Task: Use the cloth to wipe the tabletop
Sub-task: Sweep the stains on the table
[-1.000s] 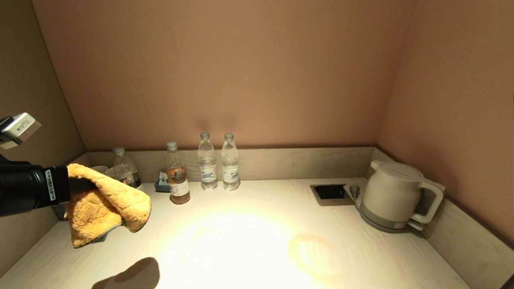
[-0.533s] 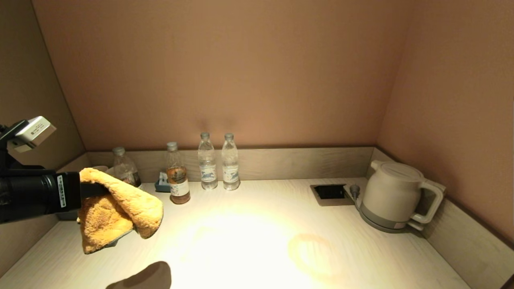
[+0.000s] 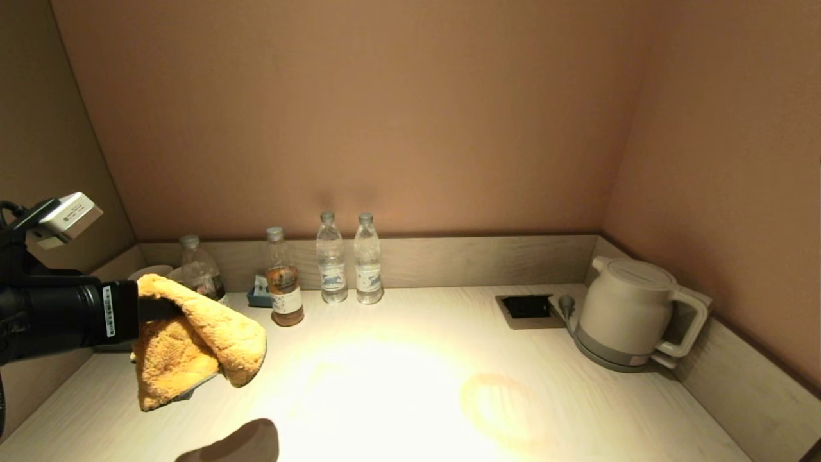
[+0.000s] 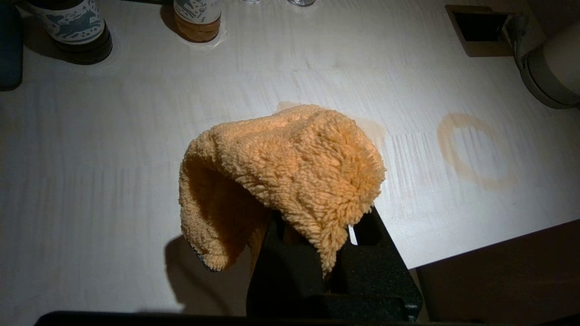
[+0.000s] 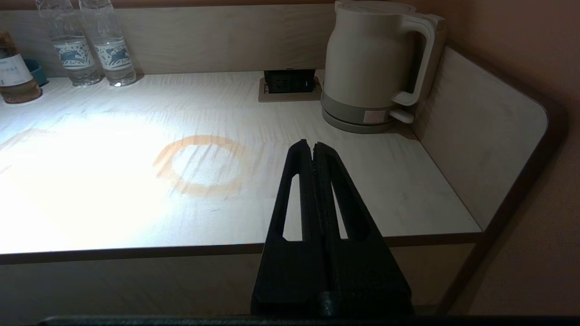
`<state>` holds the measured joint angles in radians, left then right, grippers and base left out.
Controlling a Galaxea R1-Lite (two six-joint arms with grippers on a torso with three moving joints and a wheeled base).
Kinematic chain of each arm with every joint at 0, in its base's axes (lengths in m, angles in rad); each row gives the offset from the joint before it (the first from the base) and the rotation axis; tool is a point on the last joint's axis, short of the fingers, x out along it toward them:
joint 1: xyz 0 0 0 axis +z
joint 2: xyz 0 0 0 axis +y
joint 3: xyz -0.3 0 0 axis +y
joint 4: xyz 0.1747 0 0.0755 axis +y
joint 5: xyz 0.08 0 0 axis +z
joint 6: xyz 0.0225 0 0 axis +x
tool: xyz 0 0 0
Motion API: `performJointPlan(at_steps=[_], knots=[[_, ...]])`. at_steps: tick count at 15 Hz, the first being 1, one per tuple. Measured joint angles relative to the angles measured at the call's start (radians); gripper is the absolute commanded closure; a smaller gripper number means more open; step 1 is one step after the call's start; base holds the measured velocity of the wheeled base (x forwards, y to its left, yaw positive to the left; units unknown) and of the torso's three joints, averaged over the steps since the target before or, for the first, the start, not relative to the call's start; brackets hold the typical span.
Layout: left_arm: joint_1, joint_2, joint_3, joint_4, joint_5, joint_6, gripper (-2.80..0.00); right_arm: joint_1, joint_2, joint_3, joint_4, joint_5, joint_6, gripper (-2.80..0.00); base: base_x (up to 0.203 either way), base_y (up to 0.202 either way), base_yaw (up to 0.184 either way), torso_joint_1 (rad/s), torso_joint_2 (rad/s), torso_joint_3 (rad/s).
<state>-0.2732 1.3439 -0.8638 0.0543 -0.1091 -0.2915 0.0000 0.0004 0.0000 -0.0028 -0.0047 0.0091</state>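
- Zero wiping visible so far: orange cloth hangs off the left end effector, held above the counter at its left side, not touching the surface as far as I can tell; its shadow falls on the wood below in the head view.
- Left end effector is clenched on the cloth: in the left wrist view the terry drapes over and between the dark fingers, hiding the tips.
- Right end effector is parked off the front edge of the counter on the right, fingers pressed together, holding nothing.
- Two marks left to clean: a brown ring stain right of centre, and a fainter smear nearer the middle, partly hidden behind the cloth in the left wrist view.
- Judgement: task is at the carry-in stage. Remaining: lower the cloth to contact, sweep across the smear, then the ring.
- Obstacles along the back: dark drink bottle, tea bottle, two water bottles, small blue box. White kettle sits on its base at right, beside a recessed socket.
- Risk: the ring lies near the kettle and its plug, so strokes there should stay short. Loose cloth folds could bunch rather than lie flat.
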Motion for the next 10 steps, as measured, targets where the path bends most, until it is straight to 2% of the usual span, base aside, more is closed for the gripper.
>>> performJointPlan(at_steps=[5, 8, 10], knots=[[-0.006, 0.028, -0.014, 0.002, 0.003, 0.016, 0.00, 0.000, 0.000, 0.000, 0.000, 0.000, 0.000, 0.00, 0.000, 0.000, 0.000, 0.000, 0.00, 0.000], [-0.020, 0.065, -0.025, -0.006, 0.003, 0.052, 0.00, 0.000, 0.000, 0.000, 0.000, 0.000, 0.000, 0.00, 0.000, 0.000, 0.000, 0.000, 0.00, 0.000], [-0.029, 0.098, -0.019, -0.073, -0.001, 0.055, 0.00, 0.000, 0.000, 0.000, 0.000, 0.000, 0.000, 0.00, 0.000, 0.000, 0.000, 0.000, 0.00, 0.000]])
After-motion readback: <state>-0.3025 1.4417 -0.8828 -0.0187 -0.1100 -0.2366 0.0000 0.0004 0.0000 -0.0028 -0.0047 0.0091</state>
